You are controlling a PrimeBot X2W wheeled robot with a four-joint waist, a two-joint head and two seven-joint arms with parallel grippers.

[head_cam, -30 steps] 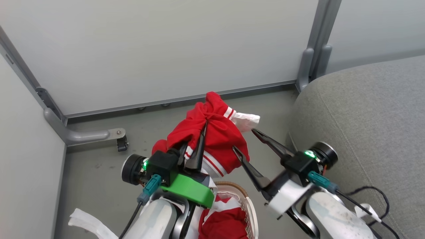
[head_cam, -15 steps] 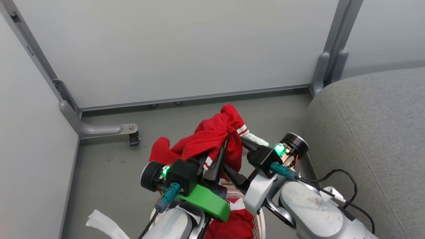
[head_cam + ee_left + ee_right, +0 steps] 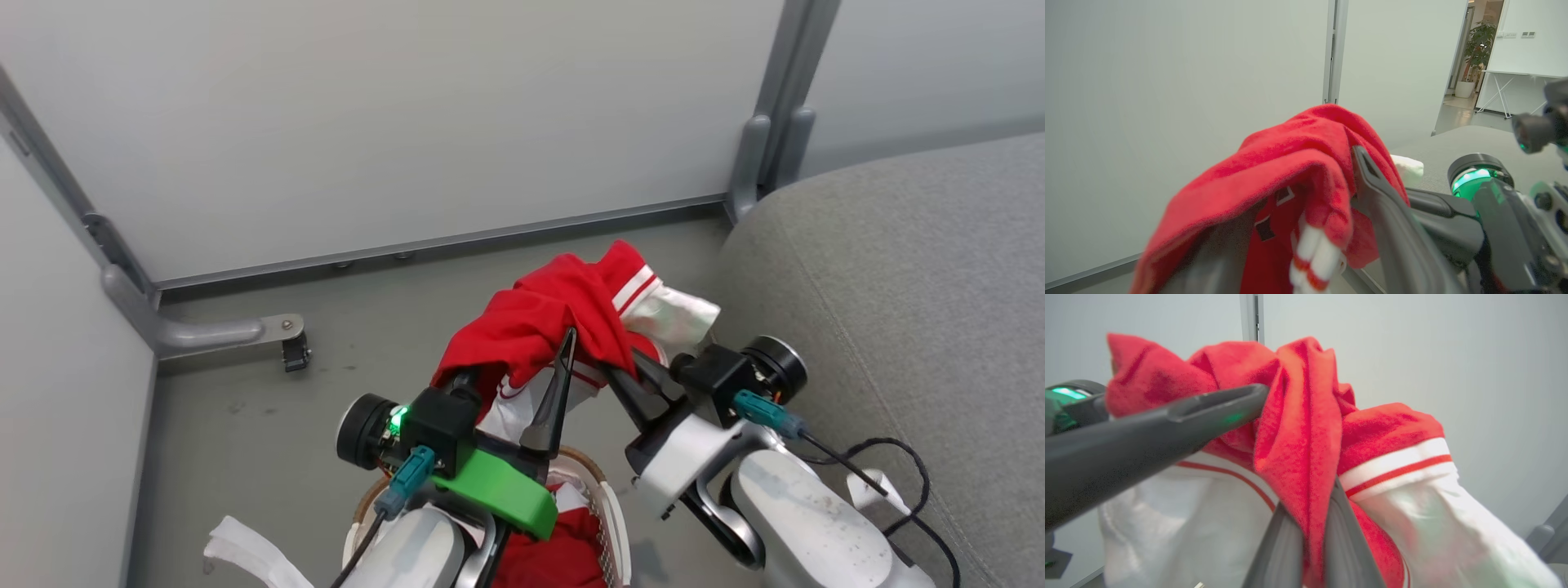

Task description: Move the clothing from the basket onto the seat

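A red garment of the clothing point(image 3: 555, 314) with white panels and stripe trim hangs in the air above the basket point(image 3: 608, 510). My right gripper point(image 3: 620, 371) is shut on a fold of it; in the right wrist view its two fingers point(image 3: 1286, 547) pinch the red fabric point(image 3: 1298, 428) between them. My left gripper point(image 3: 518, 355) is open, its fingers point(image 3: 1380, 196) spread apart, with the garment point(image 3: 1290, 163) draped over them. More red clothing point(image 3: 555, 559) lies in the basket. The grey seat point(image 3: 898, 269) is on the right.
Pale partition walls point(image 3: 408, 122) close off the back and left. A metal foot with a caster point(image 3: 290, 343) stands on the grey floor at left. A white cloth strip point(image 3: 245, 559) lies at the lower left. A black cable point(image 3: 898, 457) hangs from my right arm.
My right gripper has moved in from the right and shut on the garment. My left gripper has gone from shut on it to open. The head camera has shifted.
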